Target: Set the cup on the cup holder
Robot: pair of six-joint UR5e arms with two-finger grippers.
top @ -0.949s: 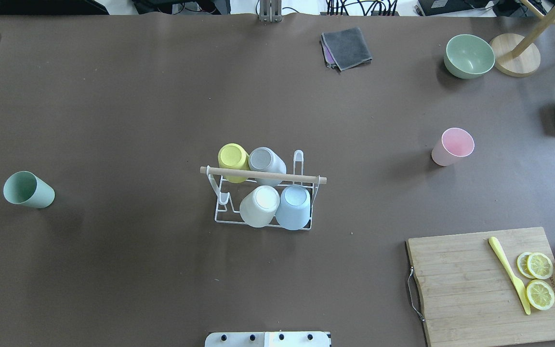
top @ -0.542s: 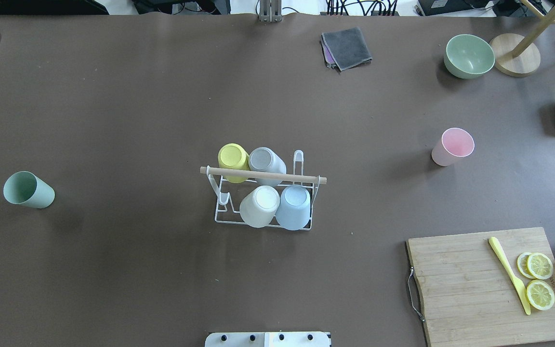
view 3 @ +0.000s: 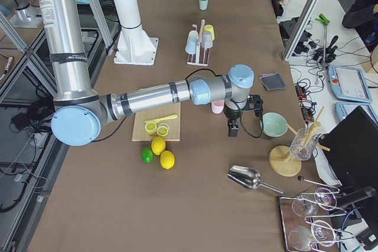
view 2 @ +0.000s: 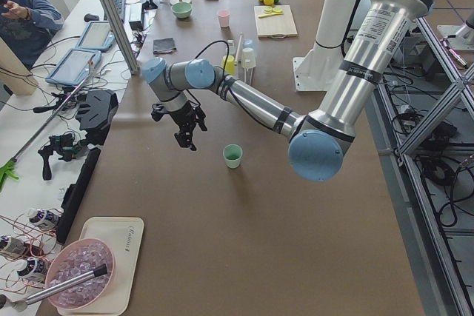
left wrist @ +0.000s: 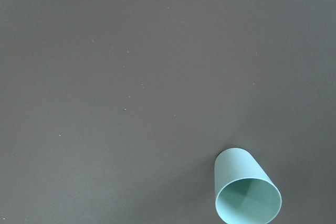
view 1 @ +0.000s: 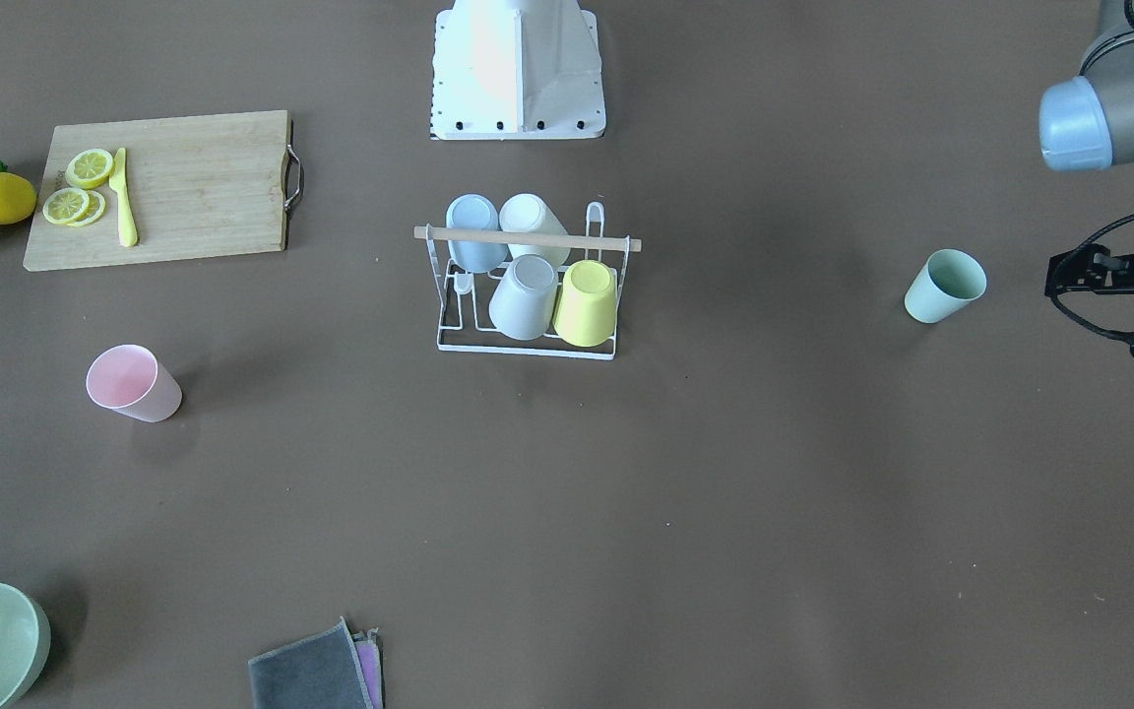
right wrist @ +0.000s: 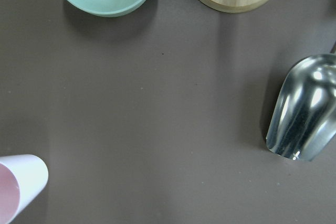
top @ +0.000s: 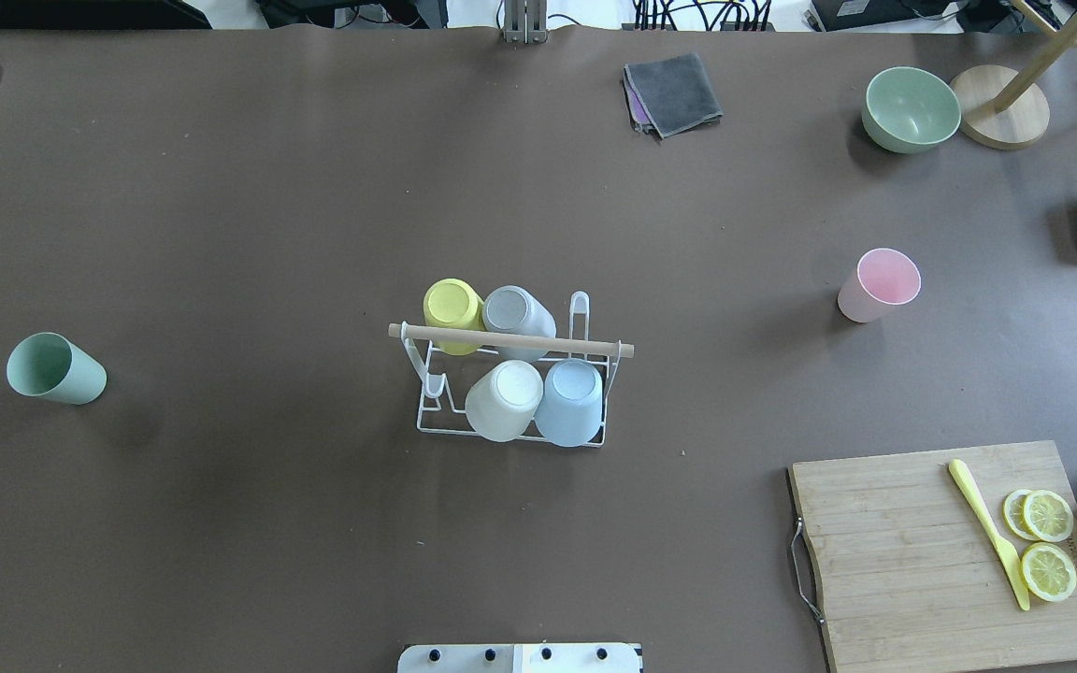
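Brown table (top: 267, 187) is seen from all sides. Left arm (view 2: 348, 72) is stretched out over the table's left end; right arm (view 3: 147, 95) is stretched out over the right end. Wooden cutting board (top: 931, 551) is laid at the near right corner, with lemon slices (top: 1047, 542) and a yellow knife (top: 987, 533) on it.

Cup holder (top: 510, 340) is set mid-table. Four cups are racked upside down on it: yellow cup (top: 452, 308), grey cup (top: 517, 313), white cup (top: 504, 399), blue cup (top: 569, 402). Green bowl (top: 911, 108) is placed far right.

Green cup (top: 55, 368) is stood upright, mouth up, on the bare table well left of the holder. Pink cup (top: 878, 284) is stood upright well right of it.

Left gripper (view 2: 185, 140) is held above the table near the green cup, not touching it; spread or pressed together cannot be told. Right gripper (view 3: 232, 129) is held just beside the pink cup, pointed down; its jaw state cannot be told either.
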